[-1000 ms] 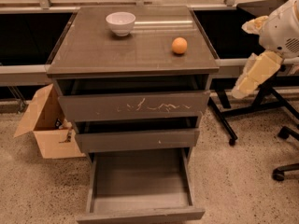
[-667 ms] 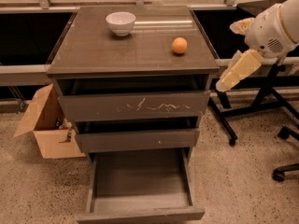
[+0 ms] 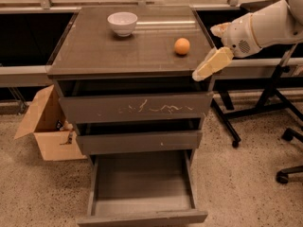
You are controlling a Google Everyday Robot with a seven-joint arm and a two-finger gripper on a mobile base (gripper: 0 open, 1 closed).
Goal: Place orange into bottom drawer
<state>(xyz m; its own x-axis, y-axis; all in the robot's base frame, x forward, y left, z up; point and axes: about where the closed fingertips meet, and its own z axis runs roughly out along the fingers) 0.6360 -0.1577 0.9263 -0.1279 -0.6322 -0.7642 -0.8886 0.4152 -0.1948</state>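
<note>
The orange [image 3: 182, 46] sits on the right side of the cabinet top [image 3: 94, 51], near its front edge. The bottom drawer [image 3: 142, 183] is pulled out and shows a bare grey interior. My gripper [image 3: 206, 54] is at the cabinet's front right corner, just right of the orange and slightly lower. It is open and holds nothing. One cream finger [image 3: 212, 63] points down-left across the corner. The white arm [image 3: 265, 25] comes in from the right.
A white bowl [image 3: 122, 22] stands at the back left of the cabinet top. The top drawer [image 3: 137, 107] with pale scratch marks and the middle drawer [image 3: 139, 141] are nearly shut. An open cardboard box [image 3: 45, 126] sits on the floor at left. Chair and stand legs [image 3: 265, 112] are at right.
My gripper has moved left from beside the cabinet to its front right corner, closer to the orange. The orange, bowl and drawers have not moved.
</note>
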